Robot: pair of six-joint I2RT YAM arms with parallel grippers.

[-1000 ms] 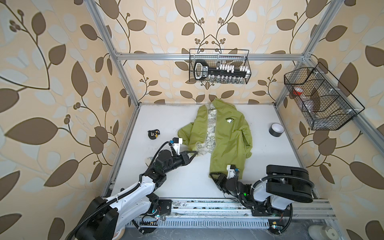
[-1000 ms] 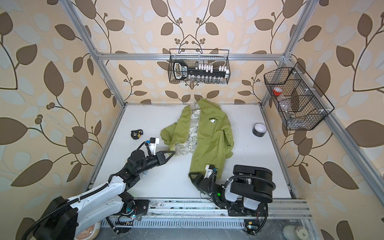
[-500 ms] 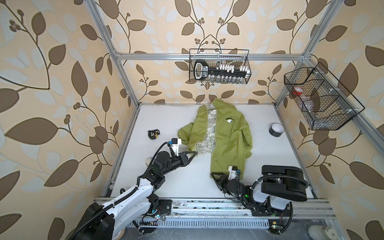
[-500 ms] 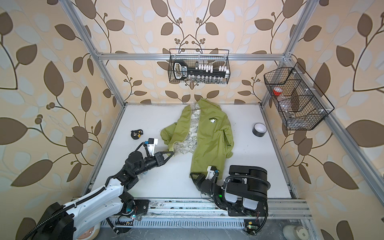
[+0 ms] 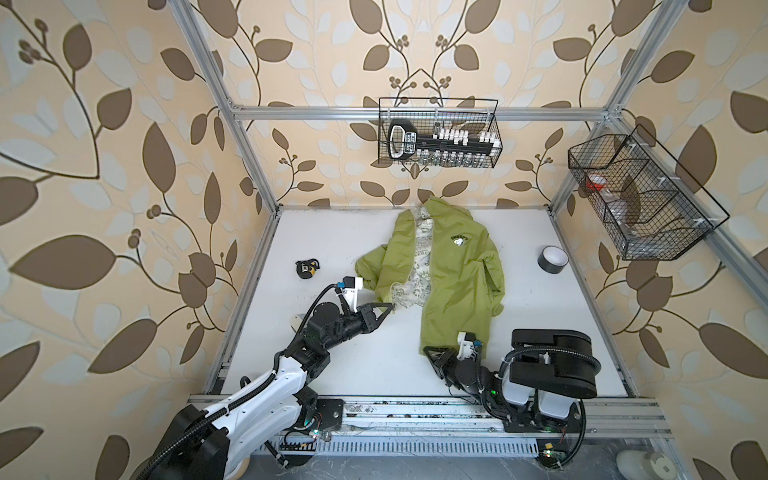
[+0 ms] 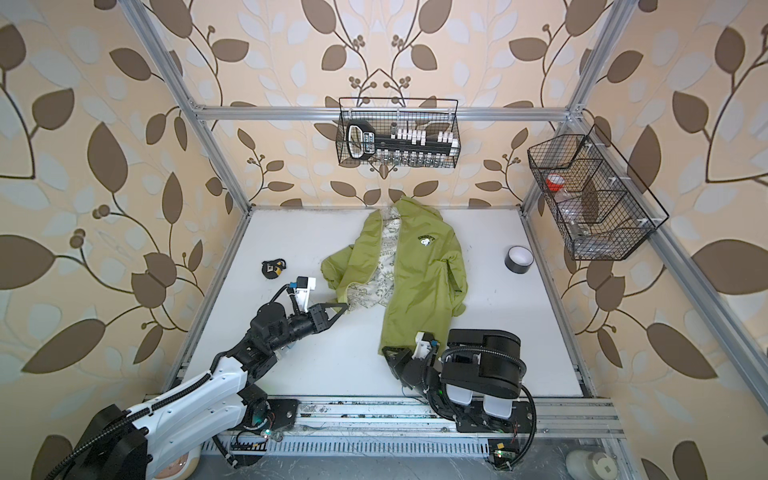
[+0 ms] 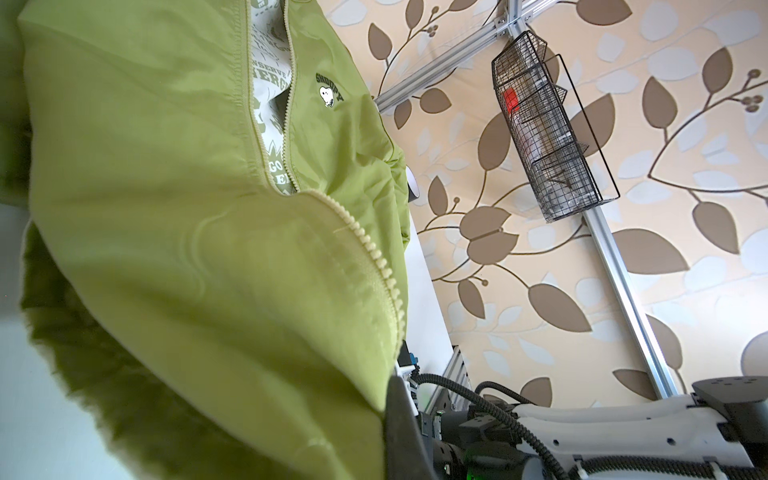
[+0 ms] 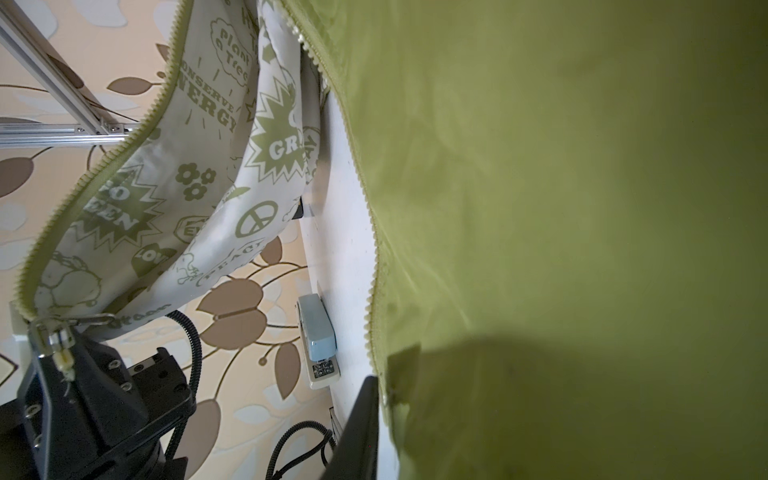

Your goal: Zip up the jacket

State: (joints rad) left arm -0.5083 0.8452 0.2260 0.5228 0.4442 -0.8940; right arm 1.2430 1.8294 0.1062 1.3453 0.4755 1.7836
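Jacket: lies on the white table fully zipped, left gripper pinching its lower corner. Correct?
Not zipped: the jacket lies on the white table with its front open, printed lining showing in both top views; left gripper pinching its lower corner.

jacket [image 5: 457, 282]: thin lime-green cloth, smooth with a faint sheen; lining [image 8: 166, 199]: pale matt printed cloth; zipper teeth [image 7: 382, 266]: pale plastic, knobbly; table [image 5: 332, 232]: smooth matt white; wire basket [image 5: 436, 99]: black-coated metal; frame [image 5: 316, 111]: brushed silvery metal; tape roll [image 5: 547, 268]: black, slightly glossy
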